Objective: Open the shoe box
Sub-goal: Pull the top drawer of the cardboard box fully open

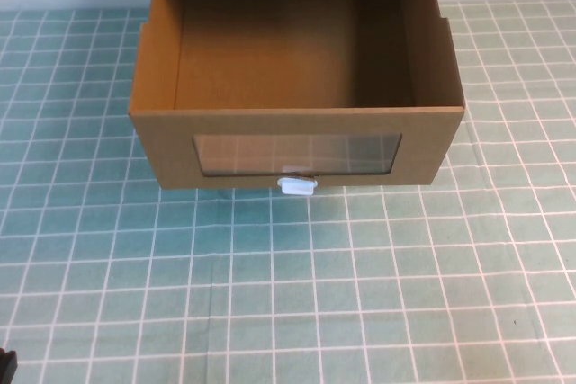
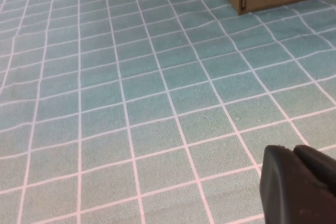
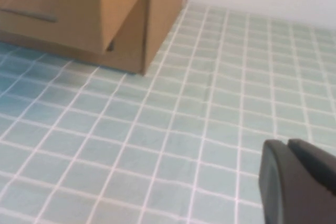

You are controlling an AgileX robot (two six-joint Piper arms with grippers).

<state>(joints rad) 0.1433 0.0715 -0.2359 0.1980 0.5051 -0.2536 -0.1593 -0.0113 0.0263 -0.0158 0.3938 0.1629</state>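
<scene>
Shoe box point(image 1: 297, 87), seemingly light stiff cardboard already slid open, probably pulls best by its white tab point(image 1: 297, 186); left gripper point(image 2: 294, 156) and right gripper point(image 3: 287, 150) hover low over the mat point(image 1: 270, 294), fingers together.

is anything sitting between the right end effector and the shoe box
Nothing visible does. The right end effector, shut, sits low at the near right; only bare checked cloth lies between it and the shoe box, its drawer already out. The left end effector, also shut, is parked near left.
</scene>
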